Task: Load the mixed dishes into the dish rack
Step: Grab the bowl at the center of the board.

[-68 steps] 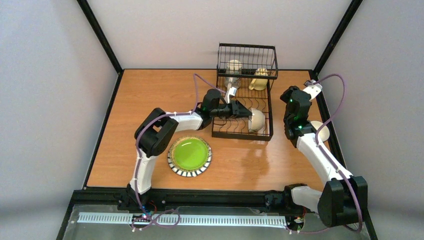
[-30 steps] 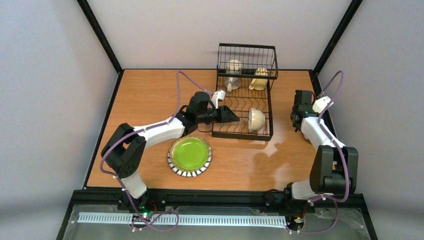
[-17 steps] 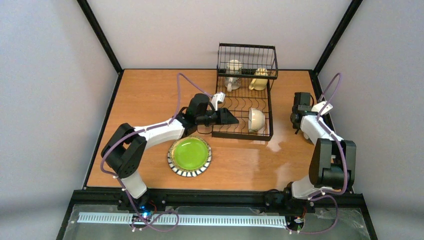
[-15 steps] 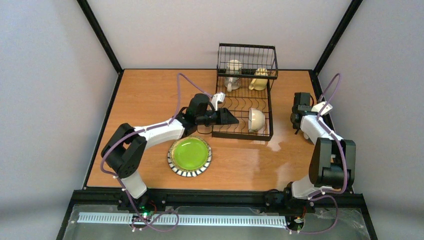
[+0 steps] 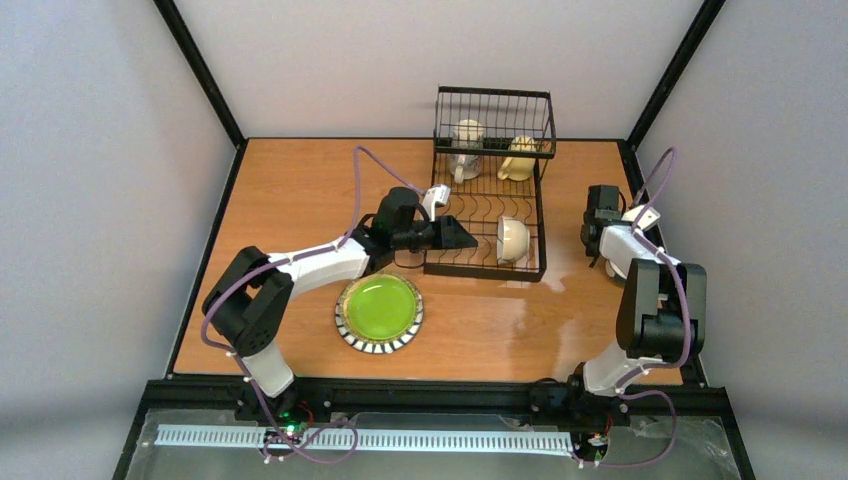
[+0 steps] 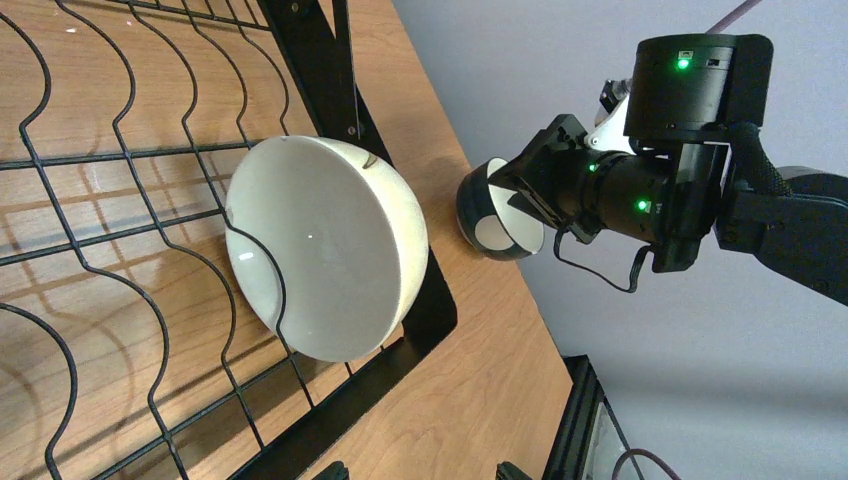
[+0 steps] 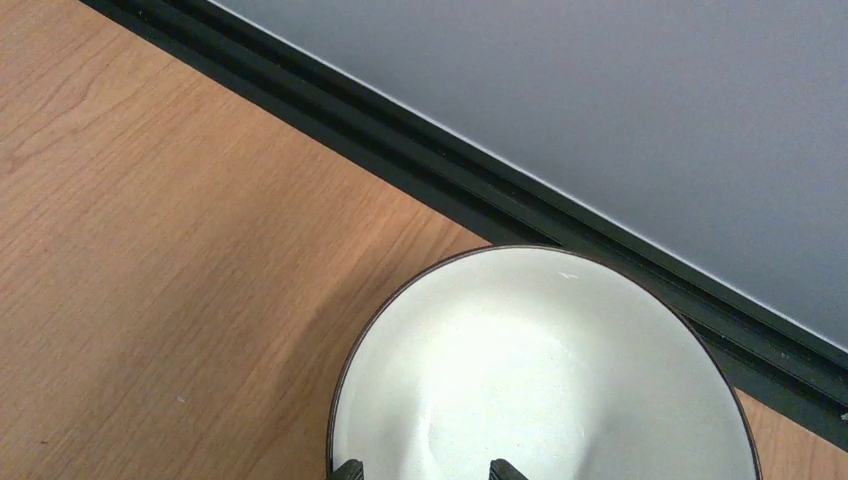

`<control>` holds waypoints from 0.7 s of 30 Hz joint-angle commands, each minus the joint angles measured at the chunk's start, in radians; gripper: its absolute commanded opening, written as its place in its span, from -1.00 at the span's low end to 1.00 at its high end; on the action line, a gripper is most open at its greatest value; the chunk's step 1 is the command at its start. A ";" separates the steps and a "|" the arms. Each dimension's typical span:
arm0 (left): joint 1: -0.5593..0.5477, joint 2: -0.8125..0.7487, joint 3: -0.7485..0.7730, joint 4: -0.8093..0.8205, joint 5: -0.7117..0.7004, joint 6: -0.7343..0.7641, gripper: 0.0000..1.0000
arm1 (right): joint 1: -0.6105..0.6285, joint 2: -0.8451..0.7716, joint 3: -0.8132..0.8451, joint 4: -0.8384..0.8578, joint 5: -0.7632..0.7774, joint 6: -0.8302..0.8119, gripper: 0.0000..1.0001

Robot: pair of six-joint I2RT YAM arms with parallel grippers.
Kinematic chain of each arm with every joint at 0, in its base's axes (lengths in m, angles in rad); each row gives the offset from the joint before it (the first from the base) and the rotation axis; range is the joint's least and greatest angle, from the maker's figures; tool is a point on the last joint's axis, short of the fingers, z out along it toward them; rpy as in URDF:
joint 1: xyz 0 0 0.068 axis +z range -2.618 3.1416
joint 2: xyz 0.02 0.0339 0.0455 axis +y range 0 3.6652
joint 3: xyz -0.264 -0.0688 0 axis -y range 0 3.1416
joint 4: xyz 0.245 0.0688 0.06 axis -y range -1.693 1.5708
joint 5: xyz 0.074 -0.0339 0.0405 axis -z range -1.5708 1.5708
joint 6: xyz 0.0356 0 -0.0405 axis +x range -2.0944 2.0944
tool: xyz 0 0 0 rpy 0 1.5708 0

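Since two seconds back: right arm (image 5: 650, 300) has folded in toward the right edge, and left gripper (image 5: 460, 236) has pulled out of the rack (image 5: 485, 272) to its left rim.

Rack holds a white mug (image 5: 466, 135) and a cream mug (image 5: 520, 158) at the far basket end, and a cream bowl (image 6: 320, 260) on edge, near-right.

Plate (image 5: 379, 312) lies flat on the table (image 5: 290, 200), near-left of the rack.

Right gripper (image 7: 425, 468), jaws apart and empty, hangs over the dark-rimmed bowl (image 7: 540, 370) by the right edge.

Left gripper is wide and empty.

Judgement: that bowl's pick is next, then the plate.
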 commanded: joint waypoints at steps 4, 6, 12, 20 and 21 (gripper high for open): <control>-0.009 0.008 0.022 -0.007 0.000 0.008 0.65 | -0.014 0.036 0.039 0.026 -0.033 -0.019 0.47; -0.009 0.011 0.022 -0.004 0.005 0.006 0.65 | -0.017 0.043 0.039 0.028 -0.036 -0.018 0.46; -0.010 0.021 0.035 -0.001 0.021 0.004 0.65 | -0.017 0.000 0.032 0.032 -0.026 -0.010 0.46; -0.019 0.025 0.041 0.008 0.031 -0.007 0.65 | -0.009 -0.067 0.031 0.025 -0.044 -0.010 0.45; -0.021 0.025 0.041 0.007 0.027 -0.008 0.65 | -0.008 -0.071 0.032 0.027 -0.049 -0.013 0.45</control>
